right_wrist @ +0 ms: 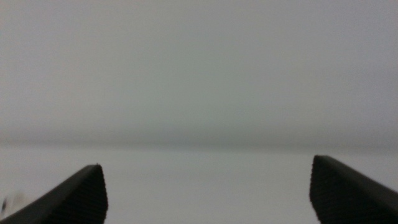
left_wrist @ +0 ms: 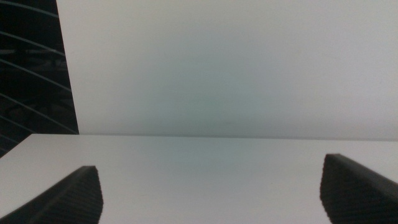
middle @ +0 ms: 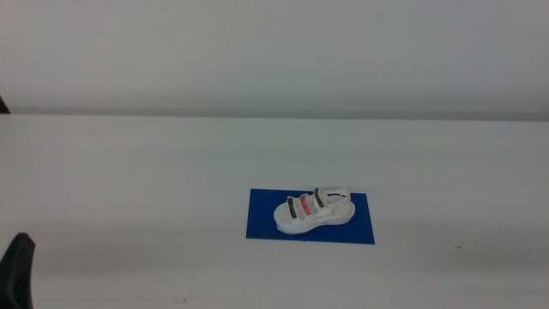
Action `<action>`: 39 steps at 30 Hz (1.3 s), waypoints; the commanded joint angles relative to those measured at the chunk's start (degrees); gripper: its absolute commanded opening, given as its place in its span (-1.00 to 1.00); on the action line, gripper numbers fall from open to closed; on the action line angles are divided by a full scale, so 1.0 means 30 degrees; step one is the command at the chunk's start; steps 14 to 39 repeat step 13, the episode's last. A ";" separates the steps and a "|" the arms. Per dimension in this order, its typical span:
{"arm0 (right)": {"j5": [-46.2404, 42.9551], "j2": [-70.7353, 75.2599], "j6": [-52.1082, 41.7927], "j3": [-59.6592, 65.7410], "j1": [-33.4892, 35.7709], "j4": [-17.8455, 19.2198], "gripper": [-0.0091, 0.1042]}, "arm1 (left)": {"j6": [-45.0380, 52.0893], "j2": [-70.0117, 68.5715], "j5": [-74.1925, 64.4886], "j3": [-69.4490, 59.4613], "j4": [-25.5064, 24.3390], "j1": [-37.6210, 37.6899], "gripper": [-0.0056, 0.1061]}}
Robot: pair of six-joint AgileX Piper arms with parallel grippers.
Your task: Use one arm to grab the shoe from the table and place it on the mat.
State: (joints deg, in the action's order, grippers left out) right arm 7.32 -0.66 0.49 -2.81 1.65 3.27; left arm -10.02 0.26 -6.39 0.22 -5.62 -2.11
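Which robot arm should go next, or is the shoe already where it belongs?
Neither: the shoe already sits on the mat. Left gripper and right gripper wait open, away from it, holding nothing.

No legible text or markings anywhere.

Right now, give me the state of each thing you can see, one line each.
shoe: upright on its sole, resting on the mat, not gripped.
mat: flat on the table, shoe on top.
table: bears the mat.
left gripper: open, holding nothing, waiting at the middle view's lower left edge.
right gripper: open, holding nothing, out of the middle view.
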 commanded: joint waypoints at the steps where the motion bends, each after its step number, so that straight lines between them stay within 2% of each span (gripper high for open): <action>1: -0.0546 0.0826 0.0433 0.1396 -0.0127 0.0306 0.71 | -0.0113 -0.0782 0.0322 -0.0814 0.0039 -0.0076 0.78; 39: -0.0704 0.0882 0.0454 0.1668 -0.0127 0.0220 0.74 | -0.0113 -0.0782 0.0322 -0.0814 0.0039 -0.0076 0.78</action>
